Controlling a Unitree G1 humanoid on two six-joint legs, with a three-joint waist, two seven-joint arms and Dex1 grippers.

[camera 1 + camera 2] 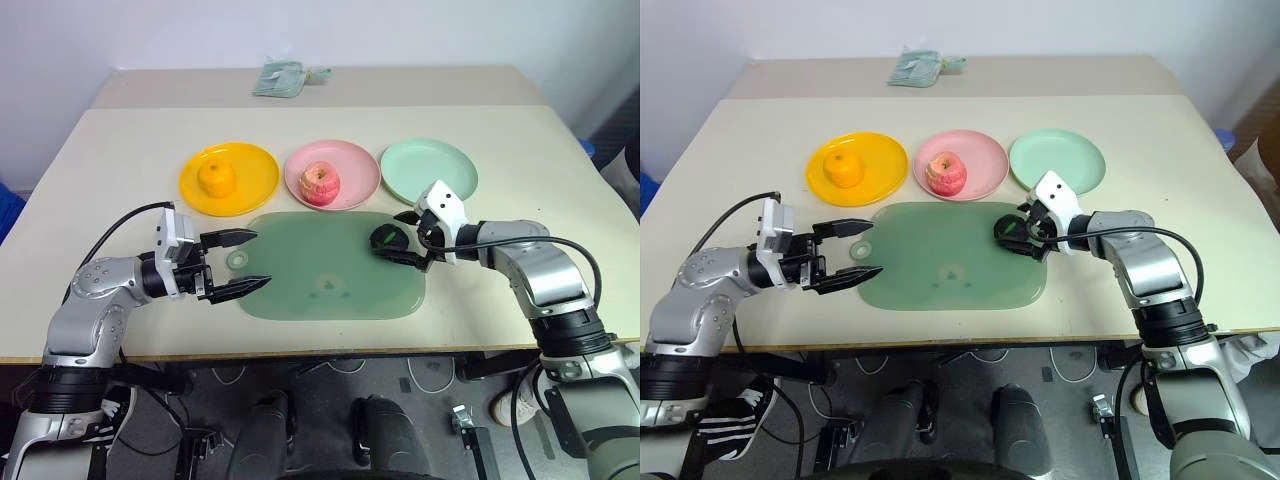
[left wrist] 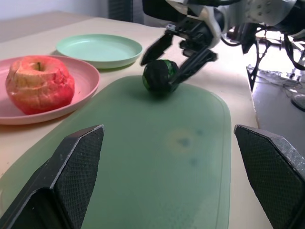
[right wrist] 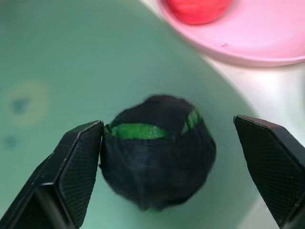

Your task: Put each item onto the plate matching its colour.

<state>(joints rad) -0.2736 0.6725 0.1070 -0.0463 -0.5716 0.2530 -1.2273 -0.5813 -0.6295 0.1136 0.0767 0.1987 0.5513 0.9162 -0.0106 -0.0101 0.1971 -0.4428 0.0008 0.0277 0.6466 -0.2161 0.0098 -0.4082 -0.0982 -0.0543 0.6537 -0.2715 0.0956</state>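
Observation:
An orange fruit (image 1: 216,178) lies on the yellow-orange plate (image 1: 255,180). The pinkish-red apple (image 1: 320,184) rests on the pale pink plate (image 1: 355,170). Nothing is on the mint green plate (image 1: 430,170). A dark green bumpy ball (image 1: 384,238) sits on the right end of the translucent green board (image 1: 330,275). My right gripper (image 1: 394,237) is open, one finger on each side of the ball (image 3: 157,164). My left gripper (image 1: 246,262) is open at the board's left edge, pointing right, with nothing between its fingers.
A folded green cloth (image 1: 280,78) lies at the table's far edge. The three plates stand in a row just behind the board. Bare tabletop (image 1: 120,150) lies left of the yellow plate and right of the green one.

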